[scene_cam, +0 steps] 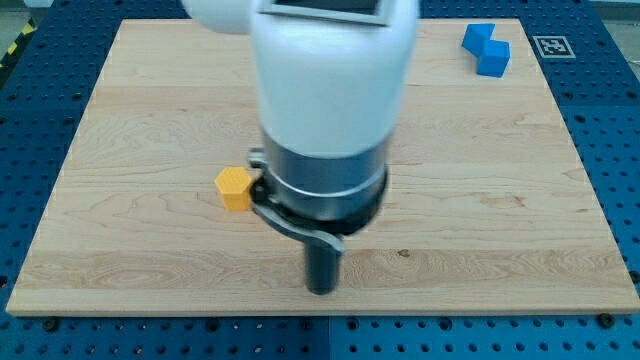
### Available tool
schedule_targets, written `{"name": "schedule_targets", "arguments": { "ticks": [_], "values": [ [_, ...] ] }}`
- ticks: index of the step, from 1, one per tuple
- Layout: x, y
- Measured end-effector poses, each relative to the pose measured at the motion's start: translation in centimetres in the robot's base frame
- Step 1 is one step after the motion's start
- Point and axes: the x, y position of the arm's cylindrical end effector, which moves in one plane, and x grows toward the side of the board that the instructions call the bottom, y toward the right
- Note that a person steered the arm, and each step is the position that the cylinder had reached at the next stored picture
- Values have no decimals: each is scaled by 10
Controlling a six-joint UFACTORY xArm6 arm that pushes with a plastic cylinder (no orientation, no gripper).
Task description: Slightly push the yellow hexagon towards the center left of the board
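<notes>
The yellow hexagon block [234, 188] lies on the wooden board [140, 120], left of centre and a little below the middle. My arm's white and grey body fills the centre of the view. The dark rod comes down from it, and my tip [322, 290] rests on the board near the view's bottom edge. The tip is to the right of and below the yellow hexagon, apart from it. The arm's body hides the board just right of the hexagon.
Two blue blocks, a triangle and a cube, lie near the board's top right corner. A blue perforated table [620, 150] surrounds the board. A black and white marker tag [553, 46] sits beyond the top right corner.
</notes>
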Motion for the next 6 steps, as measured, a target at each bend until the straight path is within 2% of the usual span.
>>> {"name": "schedule_targets", "arguments": {
  "ticks": [1, 2, 3, 4, 5, 6],
  "values": [
    [-45, -29],
    [-82, -31],
    [-76, -53],
    [-94, -102],
    [-105, -99],
    [-100, -53]
  ]
}}
